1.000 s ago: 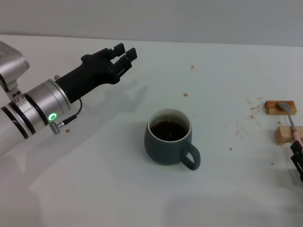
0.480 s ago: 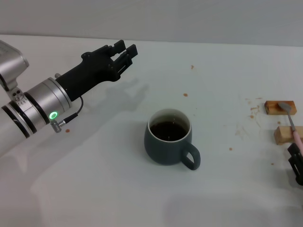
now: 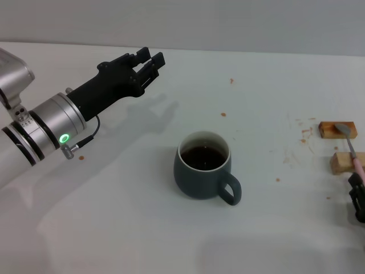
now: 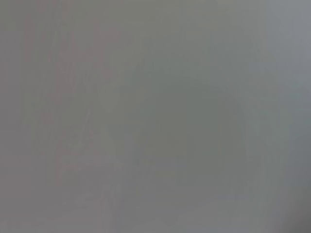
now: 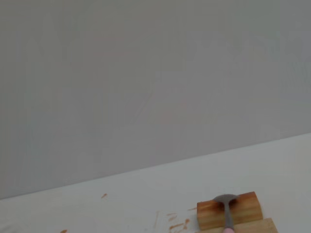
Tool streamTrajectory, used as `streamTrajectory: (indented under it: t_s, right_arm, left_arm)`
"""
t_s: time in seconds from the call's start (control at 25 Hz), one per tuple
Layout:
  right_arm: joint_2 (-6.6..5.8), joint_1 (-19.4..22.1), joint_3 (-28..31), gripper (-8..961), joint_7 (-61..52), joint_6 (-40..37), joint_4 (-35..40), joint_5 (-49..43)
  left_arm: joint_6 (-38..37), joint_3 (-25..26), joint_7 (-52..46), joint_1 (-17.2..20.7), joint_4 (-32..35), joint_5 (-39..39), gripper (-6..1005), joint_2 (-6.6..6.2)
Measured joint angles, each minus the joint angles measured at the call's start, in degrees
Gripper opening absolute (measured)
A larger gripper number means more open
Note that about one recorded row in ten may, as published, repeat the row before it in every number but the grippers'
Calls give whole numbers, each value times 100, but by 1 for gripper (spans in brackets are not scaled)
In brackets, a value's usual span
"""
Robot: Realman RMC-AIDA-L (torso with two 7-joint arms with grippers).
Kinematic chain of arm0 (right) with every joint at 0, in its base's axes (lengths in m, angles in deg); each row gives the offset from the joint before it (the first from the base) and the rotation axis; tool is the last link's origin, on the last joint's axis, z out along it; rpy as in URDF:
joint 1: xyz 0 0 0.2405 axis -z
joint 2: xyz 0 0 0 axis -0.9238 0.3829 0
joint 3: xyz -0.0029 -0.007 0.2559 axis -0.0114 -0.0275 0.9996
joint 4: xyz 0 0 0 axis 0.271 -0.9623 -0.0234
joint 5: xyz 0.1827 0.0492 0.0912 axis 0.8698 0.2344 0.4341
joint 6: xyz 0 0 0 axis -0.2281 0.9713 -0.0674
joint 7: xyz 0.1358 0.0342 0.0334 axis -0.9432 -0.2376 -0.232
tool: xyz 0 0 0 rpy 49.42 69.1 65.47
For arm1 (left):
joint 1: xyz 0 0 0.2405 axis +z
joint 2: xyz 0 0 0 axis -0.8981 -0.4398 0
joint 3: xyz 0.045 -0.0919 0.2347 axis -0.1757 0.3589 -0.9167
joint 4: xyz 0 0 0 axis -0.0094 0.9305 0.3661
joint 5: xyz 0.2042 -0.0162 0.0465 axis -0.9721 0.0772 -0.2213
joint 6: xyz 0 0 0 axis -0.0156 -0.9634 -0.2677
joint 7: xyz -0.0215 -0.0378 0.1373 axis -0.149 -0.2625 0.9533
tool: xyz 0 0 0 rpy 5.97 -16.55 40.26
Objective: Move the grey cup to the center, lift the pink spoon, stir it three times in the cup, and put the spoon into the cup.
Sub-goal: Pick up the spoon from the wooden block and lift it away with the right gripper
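The left gripper (image 3: 149,60) was in the air above the white surface (image 3: 114,217), up and to the left of the grey cup (image 3: 203,172) and well apart from it, and its jaws stood a little open with nothing between them. The right gripper (image 3: 358,197) showed only at the picture's edge, far to the right of the cup, just below the pink spoon (image 3: 350,147), and I cannot tell how its jaws stood. The spoon lay across two wooden blocks (image 3: 337,130), while the cup stood upright with dark liquid inside and its handle turned toward the lower right.
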Motion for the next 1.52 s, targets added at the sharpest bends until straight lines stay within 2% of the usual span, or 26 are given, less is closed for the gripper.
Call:
streamTrajectory:
  t_s: [0.32, 0.96, 1.08, 1.52]
  right_arm:
    - [6, -24, 23, 302, 0, 28, 6, 0]
    - [9, -79, 36, 233, -54, 66, 15, 33]
    - [9, -79, 36, 164, -64, 84, 15, 35]
    - [9, -88, 39, 168, -68, 154, 14, 52]
  left_arm:
    - [10, 0, 8, -15, 0, 0, 384, 0]
    - [8, 17, -9, -21, 0, 0, 383, 0]
    - [-6, 18, -19, -20, 0, 0, 383, 0]
    - [-11, 71, -26, -13, -5, 0, 383, 5]
